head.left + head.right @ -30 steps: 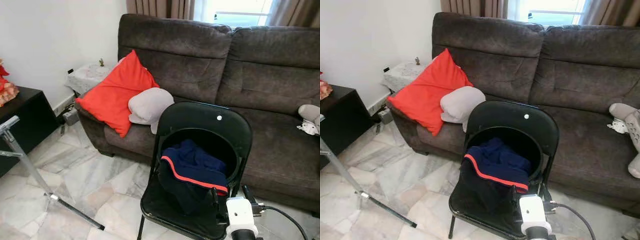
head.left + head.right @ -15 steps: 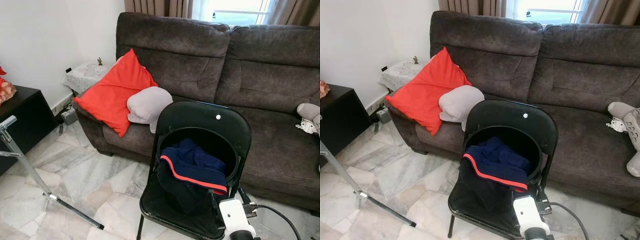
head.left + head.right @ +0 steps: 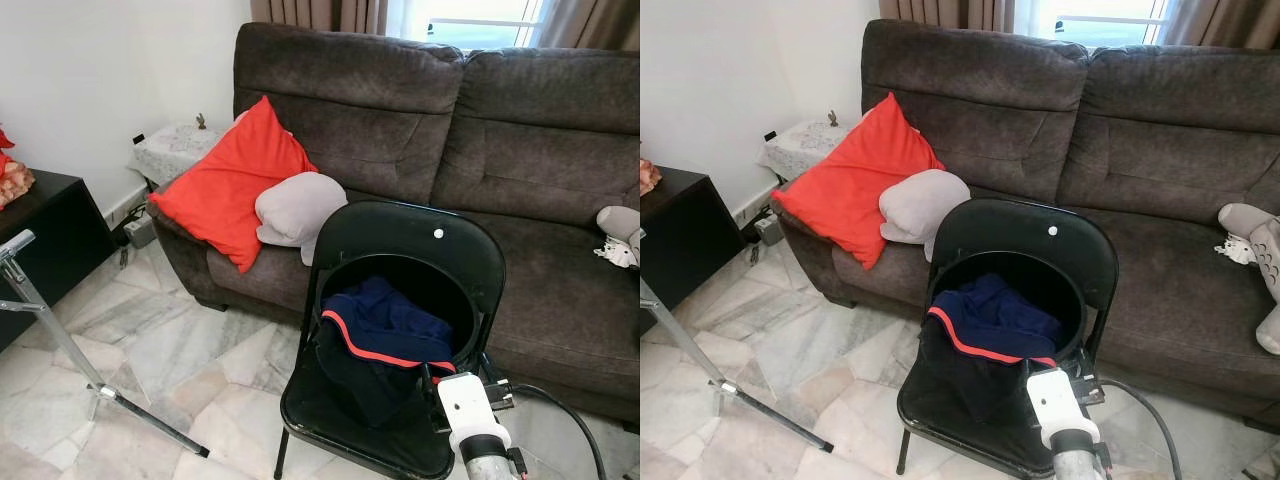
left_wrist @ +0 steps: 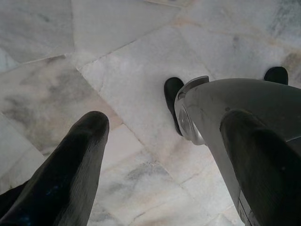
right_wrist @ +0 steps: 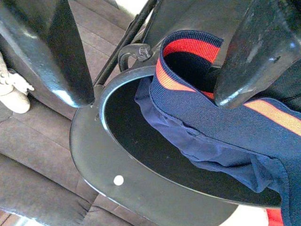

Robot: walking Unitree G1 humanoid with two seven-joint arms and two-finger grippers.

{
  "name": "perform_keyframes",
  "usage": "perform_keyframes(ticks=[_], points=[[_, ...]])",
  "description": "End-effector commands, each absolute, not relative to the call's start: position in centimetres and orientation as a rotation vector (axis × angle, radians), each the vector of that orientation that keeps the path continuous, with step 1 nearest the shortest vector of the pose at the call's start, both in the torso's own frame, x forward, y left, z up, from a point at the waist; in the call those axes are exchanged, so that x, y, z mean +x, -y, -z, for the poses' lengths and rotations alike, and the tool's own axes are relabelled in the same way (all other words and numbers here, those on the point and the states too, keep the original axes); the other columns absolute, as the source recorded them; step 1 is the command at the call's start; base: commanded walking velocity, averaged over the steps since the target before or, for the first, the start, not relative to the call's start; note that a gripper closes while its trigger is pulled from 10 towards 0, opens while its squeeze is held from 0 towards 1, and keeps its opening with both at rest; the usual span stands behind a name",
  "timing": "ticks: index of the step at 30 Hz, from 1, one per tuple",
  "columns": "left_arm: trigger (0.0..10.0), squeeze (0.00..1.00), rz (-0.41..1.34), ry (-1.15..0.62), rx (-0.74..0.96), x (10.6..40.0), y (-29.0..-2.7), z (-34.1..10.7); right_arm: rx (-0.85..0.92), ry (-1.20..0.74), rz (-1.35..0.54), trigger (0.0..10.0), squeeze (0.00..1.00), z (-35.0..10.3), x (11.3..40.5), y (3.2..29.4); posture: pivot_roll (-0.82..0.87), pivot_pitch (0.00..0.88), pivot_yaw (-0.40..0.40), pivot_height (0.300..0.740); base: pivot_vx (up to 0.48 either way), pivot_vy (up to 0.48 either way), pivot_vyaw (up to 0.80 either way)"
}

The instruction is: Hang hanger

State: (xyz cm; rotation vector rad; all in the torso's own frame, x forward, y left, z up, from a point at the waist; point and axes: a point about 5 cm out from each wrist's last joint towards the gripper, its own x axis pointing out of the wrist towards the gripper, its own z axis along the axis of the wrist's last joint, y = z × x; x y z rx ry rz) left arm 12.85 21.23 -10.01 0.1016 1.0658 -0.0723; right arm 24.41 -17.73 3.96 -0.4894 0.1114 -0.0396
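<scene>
Marble floor [image 3: 180, 350] fronts the brown sofa [image 3: 480, 150]. I see my right gripper [image 5: 150, 61] spread open, its fingers [image 5: 256, 52] straddling the hanger [image 5: 134, 49] and navy garment [image 3: 385, 335] on the black chair [image 3: 410, 250] just ahead. Left gripper [image 4: 169, 155] hangs open over floor.

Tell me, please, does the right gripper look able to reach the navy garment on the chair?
Probably yes: the right gripper, fingers open, is already at the navy garment on the black chair, nothing between.

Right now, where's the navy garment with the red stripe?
The navy garment lies draped over the rim of a black bin on the black folding chair directly ahead, in front of the brown sofa, with the right gripper at its collar.
</scene>
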Motion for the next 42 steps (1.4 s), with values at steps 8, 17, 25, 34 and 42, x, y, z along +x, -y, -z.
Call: perform_keyframes(ticks=[8,17,25,34,42], points=[[10.0,0.00,0.085,-1.084,0.111,12.3,-21.5,10.1,-0.471,-0.139,-0.027,10.0,0.00,-3.8,25.3,17.3,-0.04,0.036,0.055,0.740,0.000,0.000,0.00],[10.0,0.00,0.093,-1.088,0.112,12.3,-21.6,10.1,-0.392,-0.208,-0.100,10.0,0.00,-3.6,26.1,16.5,-0.04,0.038,0.058,0.740,0.000,0.000,0.00],[10.0,0.00,0.096,-1.091,0.114,12.2,-21.7,10.1,-0.392,-0.321,-0.136,10.0,0.00,-2.4,25.5,16.6,-0.04,0.042,0.060,0.740,0.000,0.000,0.00],[10.0,0.00,0.100,-1.094,0.120,12.1,-21.8,10.1,-0.384,-0.456,-0.041,10.0,0.00,-1.5,24.3,17.4,-0.04,0.040,0.060,0.740,0.000,0.000,0.00],[10.0,0.00,0.097,-1.092,0.126,12.1,-21.9,10.1,-0.438,-0.376,-0.005,10.0,0.00,-2.7,24.3,17.3,-0.04,0.036,0.060,0.740,0.000,0.000,0.00]])
